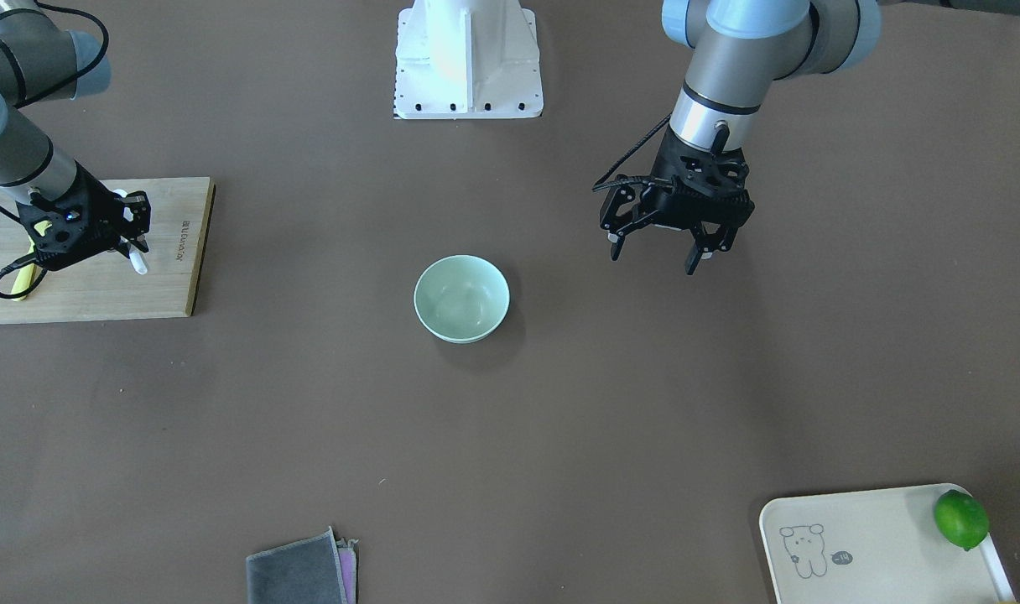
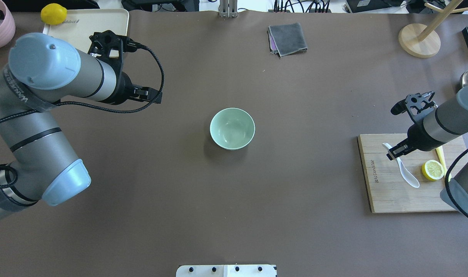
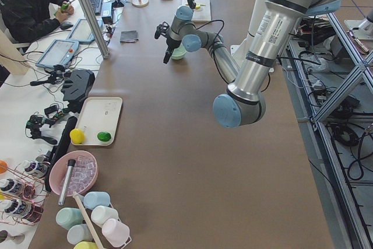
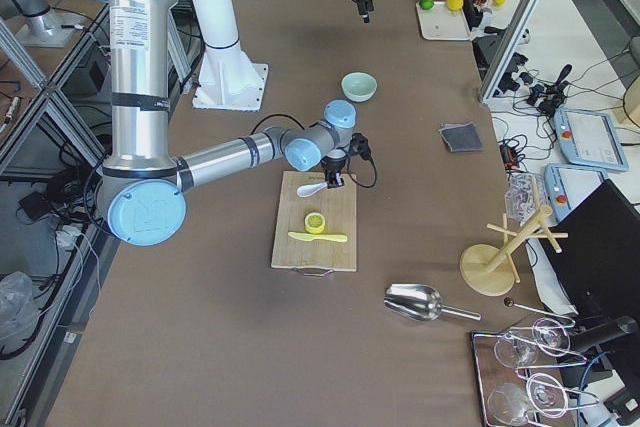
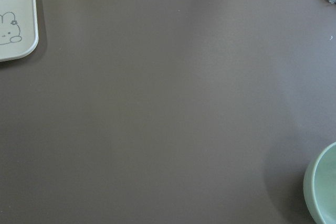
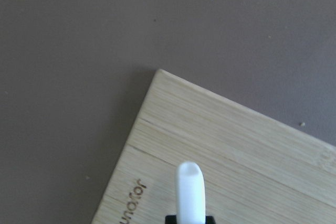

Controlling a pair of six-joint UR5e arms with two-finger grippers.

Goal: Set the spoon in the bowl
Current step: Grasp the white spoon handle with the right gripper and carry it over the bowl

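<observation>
White glossy soup spoon [image 1: 140,265] first: the front-facing view has it pinched in the right gripper [image 1: 131,242] over the pale bamboo cutting board [image 1: 99,289]. The round mint-green bowl [image 1: 461,298] sits well off to the robot's left of that pincer, a touch farther from the base. Meanwhile the left gripper [image 1: 654,256] hangs with its fingers spread wide and empty, nearer the bowl than the right one, but it has no spoon. Over to the overhead: the spoon's long axis runs diagonally, handle tip poking out past the pincer away from the robot, scoop trailing back toward the cut lemon half [image 2: 433,170]. Lifted or resting on the wood, I can't tell. Plain brown tabletop [image 2: 303,154] runs from the board's edge to the bowl. The right side view agrees: pincer at the board's bowl-side end, bowl well beyond it. On the right wrist camera the handle tip is straight ahead, jaws narrow on either side. My read: lift, then a long sweep leftward.
</observation>
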